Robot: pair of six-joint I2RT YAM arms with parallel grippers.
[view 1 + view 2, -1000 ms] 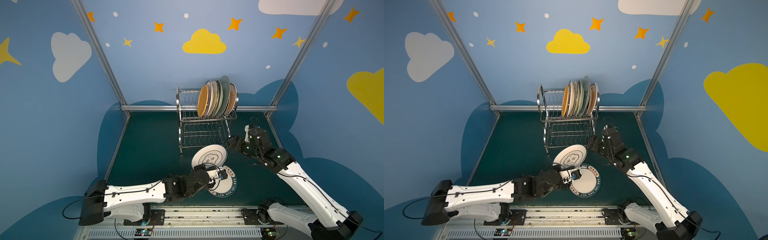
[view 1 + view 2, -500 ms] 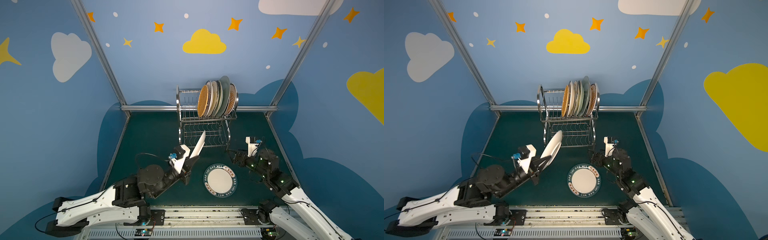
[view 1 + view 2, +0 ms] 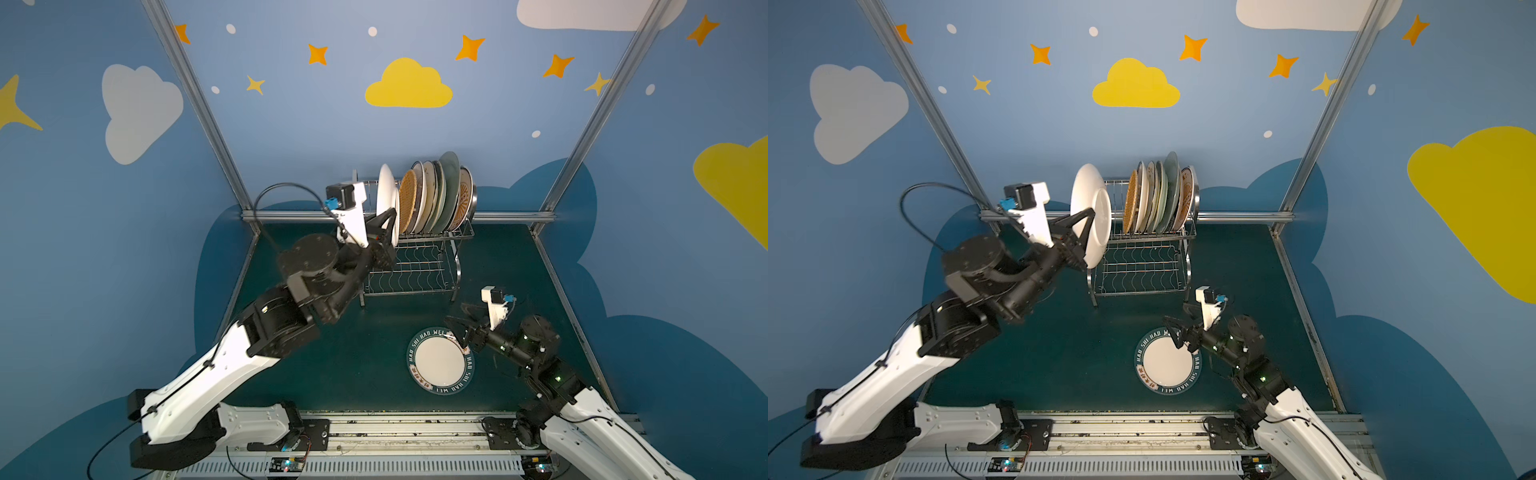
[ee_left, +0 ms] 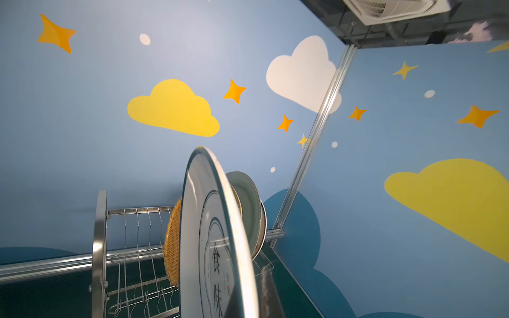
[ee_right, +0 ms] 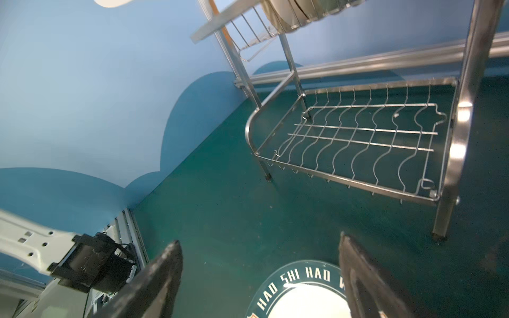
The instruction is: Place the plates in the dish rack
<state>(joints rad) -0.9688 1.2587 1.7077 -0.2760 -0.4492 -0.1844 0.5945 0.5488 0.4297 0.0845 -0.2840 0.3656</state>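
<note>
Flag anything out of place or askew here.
Nothing is broken or spilled. One lettered plate lies flat on the table, outside the dish rack, by the open right gripper. In the rack, the green plate stands taller than its neighbours.

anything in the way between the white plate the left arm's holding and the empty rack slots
Nothing visible. The left gripper holds the white plate upright near the dish rack's bare upper slots; the orange woven plate and the others racked stand at the tier's other end.
</note>
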